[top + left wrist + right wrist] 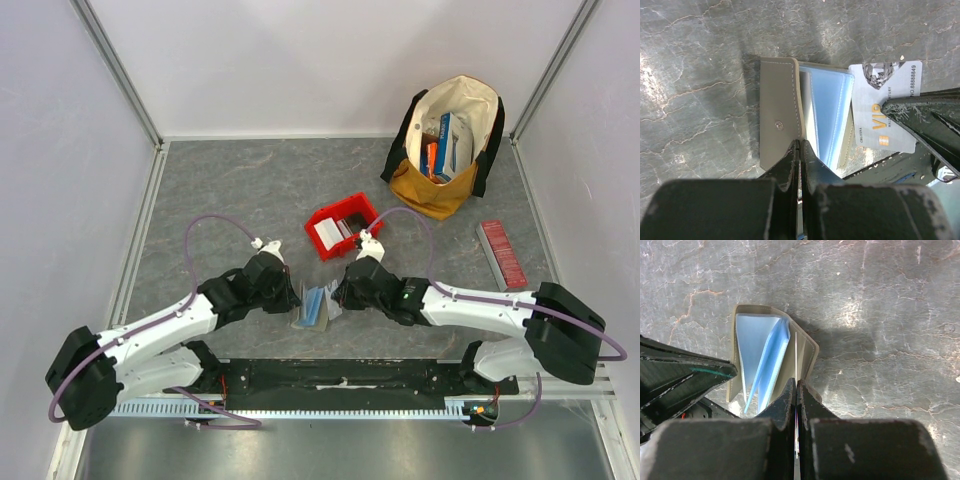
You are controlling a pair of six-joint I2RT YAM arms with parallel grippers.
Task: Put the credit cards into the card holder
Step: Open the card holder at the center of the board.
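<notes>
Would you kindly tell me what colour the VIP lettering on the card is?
Golden orange on the white card; left wrist view shows it best.

Red bin [370,215], tote bag [435,192] — red box [500,252]

The left arm [160,330] and right arm [480,310] have white links, black joints, purple cables [213,218]. The left pincer [800,144] and right pincer [796,382] are scuffed black.

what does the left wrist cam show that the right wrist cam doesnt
Only left wrist: the credit card's printed VIP face and the snap on the card holder's grey flap. Only right wrist: that card edge-on, a thin white line running into the shut right gripper. Both: the open holder's blue sleeves on the marbled table.
</notes>
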